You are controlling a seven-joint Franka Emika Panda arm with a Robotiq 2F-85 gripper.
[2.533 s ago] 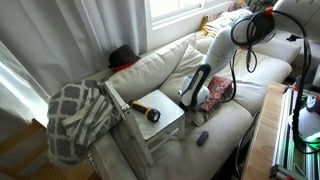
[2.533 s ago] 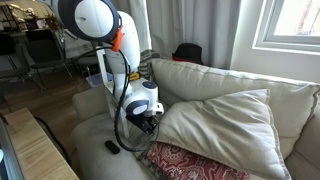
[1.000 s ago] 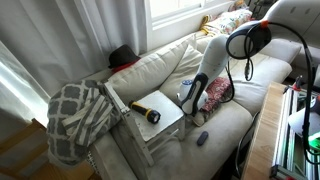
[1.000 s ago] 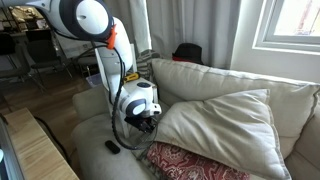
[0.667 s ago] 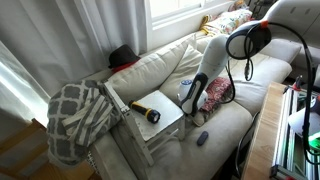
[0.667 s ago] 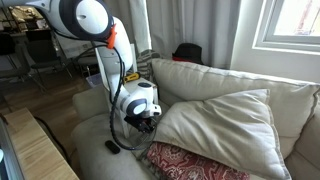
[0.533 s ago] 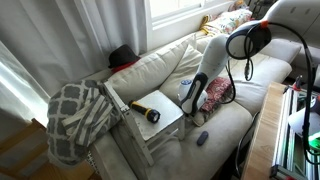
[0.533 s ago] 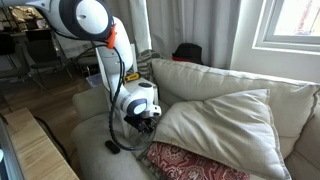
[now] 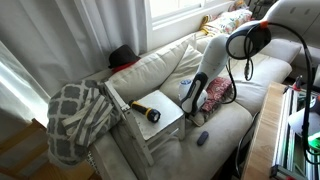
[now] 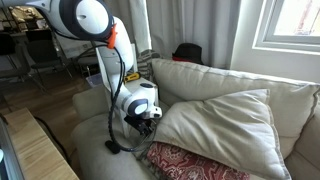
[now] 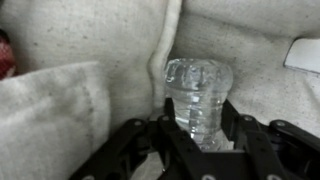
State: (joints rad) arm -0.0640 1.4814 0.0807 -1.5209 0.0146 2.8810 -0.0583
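Black jaws close in on a clear bottle [image 11: 198, 95] from both sides, one on its left and one on its right. In the wrist view the bottle has bumpy rings round it and stands up between them. It sits low on a cream sofa [image 11: 80, 40], right where two cushions meet.

In both exterior views the white robot arm [image 10: 105, 60] bends down to the sofa seat. The jaws are tucked in beside a big cream cushion [image 10: 215, 120]. The bottle is too hidden there to make out. A red patterned pillow [image 10: 185, 162] lies just beside the jaws. A small dark thing [image 9: 201, 137] lies on the seat near them.

Farther off, in an exterior view, a yellow and black torch [image 9: 147, 110] lies on a white stool [image 9: 172, 120]. Past it a checked blanket [image 9: 80, 115] hangs over the end of the sofa. A black thing [image 9: 120, 55] rests on the sofa back, by the curtain [image 9: 60, 40].
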